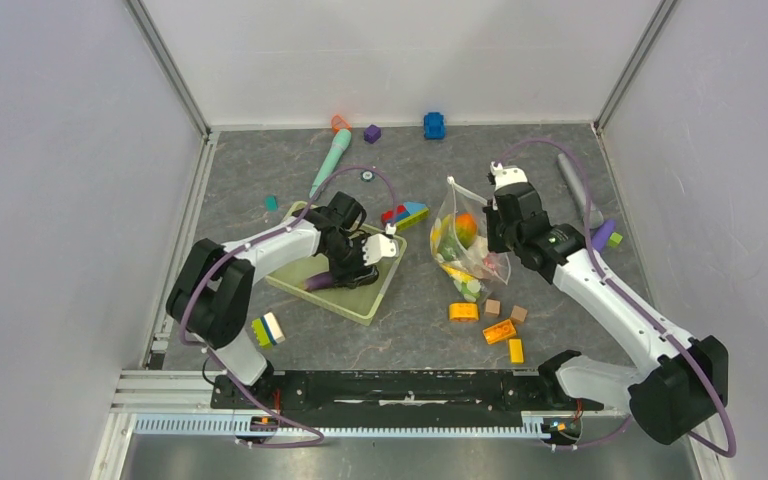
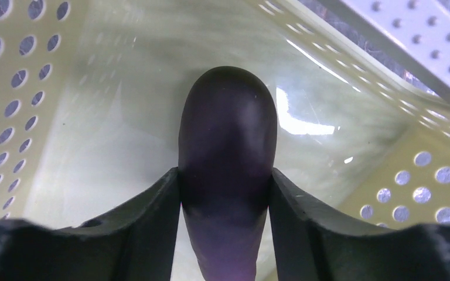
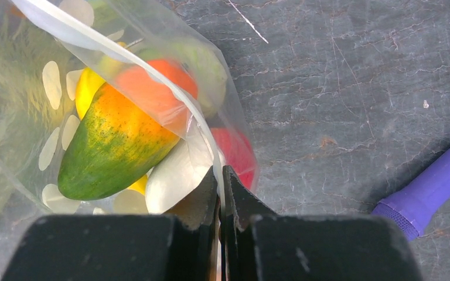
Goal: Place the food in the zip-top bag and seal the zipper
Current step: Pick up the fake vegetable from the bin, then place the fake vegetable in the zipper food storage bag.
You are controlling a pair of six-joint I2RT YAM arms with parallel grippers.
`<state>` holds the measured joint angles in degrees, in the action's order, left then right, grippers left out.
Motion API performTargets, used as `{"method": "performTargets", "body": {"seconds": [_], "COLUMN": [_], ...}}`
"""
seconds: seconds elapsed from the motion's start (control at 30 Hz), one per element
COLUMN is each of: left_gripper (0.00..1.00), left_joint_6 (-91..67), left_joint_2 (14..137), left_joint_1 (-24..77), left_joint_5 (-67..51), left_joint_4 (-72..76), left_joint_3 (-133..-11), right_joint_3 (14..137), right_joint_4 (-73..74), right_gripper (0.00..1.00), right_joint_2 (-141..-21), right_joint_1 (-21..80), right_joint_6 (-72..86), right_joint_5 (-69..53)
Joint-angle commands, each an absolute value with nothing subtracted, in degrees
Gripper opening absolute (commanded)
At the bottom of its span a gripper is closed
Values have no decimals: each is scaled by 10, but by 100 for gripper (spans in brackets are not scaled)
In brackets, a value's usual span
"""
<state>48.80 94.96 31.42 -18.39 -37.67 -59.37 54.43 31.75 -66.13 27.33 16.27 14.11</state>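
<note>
Toward the left of the worktop (image 1: 260,160), the left claw (image 1: 368,252) reaches down into the pale green basket (image 1: 365,300). Its fingers (image 2: 146,205) sit narrow against both flanks of the dark purple eggplant (image 2: 227,129), gripping it. Whether the eggplant rests on the basket floor or hangs just above it is hard to tell. Right of the basket, the zip-top bag (image 1: 458,250) stands on the worktop with a mango (image 3: 111,146), a tomato (image 3: 238,153) and yellow and white pieces (image 3: 88,88) inside. At its right edge the right claw (image 3: 221,175) is pinched tight on the plastic. A purple stick (image 3: 428,190) lies further right.
</note>
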Motion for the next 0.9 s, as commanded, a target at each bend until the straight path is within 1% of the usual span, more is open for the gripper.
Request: {"method": "performTargets", "body": {"seconds": [0.0,0.07,0.1,0.2,0.27,0.57,0.7,0.77,0.87], "left_gripper": [49,37,34,28,21,18,18,19,21], "left_joint_6": [483,481,480,471,458,404,367,325,217], "left_joint_2": [957,951,946,928,912,782,715,687,654], "left_joint_1": [312,312,312,312,312,312,312,312,313], "left_joint_5": [-195,-201,-204,-212,-220,-189,-194,-200,-208], "left_joint_4": [-357,-358,-358,-357,-350,-276,-228,-183,-98], "left_joint_3": [-612,-614,-614,-617,-618,-626,-623,-622,-615], "right_joint_3": [572,572,573,571,570,556,546,540,531], "right_joint_4": [313,313,313,312,313,306,289,283,279], "right_gripper": [9,9,9,9,9,9,9,9,9], "right_joint_2": [-667,-666,-665,-661,-661,-642,-628,-621,-607], "right_joint_1": [273,274,274,274,274,274,274,275,274], "right_joint_6": [163,161,160,157,154,146,142,142,142], "right_joint_5": [150,150,151,152,149,122,99,85,73]}}
